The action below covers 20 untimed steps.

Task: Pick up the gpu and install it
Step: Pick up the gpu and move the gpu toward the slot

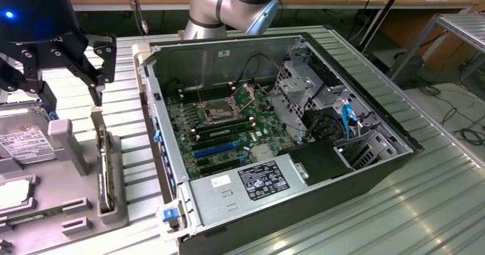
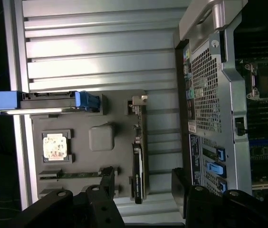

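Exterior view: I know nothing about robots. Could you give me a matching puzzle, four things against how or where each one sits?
Things:
1. gpu
2. hand
3. hard drive
4. computer case

States:
A. lying on its side, insides showing
B. open, above the grey holder
C. standing on edge, white label facing sideways
D. standing on edge in the holder

Pairs: 1-D, 2-B, 3-C, 4-A

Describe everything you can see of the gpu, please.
The gpu is a thin, long, dark card with a silver metal bracket at one end. It stands on its edge in a slot of the grey holder tray, on the exterior view's left of the open computer case. Only the tray touches it. The open gripper hangs above one end, not gripping it.
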### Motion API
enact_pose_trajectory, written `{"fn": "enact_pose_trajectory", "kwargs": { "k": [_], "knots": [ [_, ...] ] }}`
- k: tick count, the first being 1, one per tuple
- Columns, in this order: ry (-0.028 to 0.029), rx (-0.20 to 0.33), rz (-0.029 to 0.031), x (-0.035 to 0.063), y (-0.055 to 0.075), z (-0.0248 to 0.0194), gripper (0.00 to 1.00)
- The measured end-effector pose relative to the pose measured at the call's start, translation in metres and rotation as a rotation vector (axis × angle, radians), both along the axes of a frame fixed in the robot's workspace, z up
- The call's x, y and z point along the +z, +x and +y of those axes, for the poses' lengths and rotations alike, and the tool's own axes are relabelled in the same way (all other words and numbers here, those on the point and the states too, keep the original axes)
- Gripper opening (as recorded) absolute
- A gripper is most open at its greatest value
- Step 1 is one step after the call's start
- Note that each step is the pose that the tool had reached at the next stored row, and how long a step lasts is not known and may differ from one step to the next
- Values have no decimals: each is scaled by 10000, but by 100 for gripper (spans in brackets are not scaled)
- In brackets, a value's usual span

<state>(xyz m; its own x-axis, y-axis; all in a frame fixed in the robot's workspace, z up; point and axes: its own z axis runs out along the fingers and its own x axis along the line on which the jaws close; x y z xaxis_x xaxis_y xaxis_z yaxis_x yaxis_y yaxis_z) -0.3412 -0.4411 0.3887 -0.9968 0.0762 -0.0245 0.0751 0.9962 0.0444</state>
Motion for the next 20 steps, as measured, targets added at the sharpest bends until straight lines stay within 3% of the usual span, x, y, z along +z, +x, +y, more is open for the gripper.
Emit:
{"fn": "enact_pose_trajectory", "kwargs": {
  "k": [20],
  "knots": [
    [-1, 0, 1, -57, 0, 0, 60]
  ]
}}
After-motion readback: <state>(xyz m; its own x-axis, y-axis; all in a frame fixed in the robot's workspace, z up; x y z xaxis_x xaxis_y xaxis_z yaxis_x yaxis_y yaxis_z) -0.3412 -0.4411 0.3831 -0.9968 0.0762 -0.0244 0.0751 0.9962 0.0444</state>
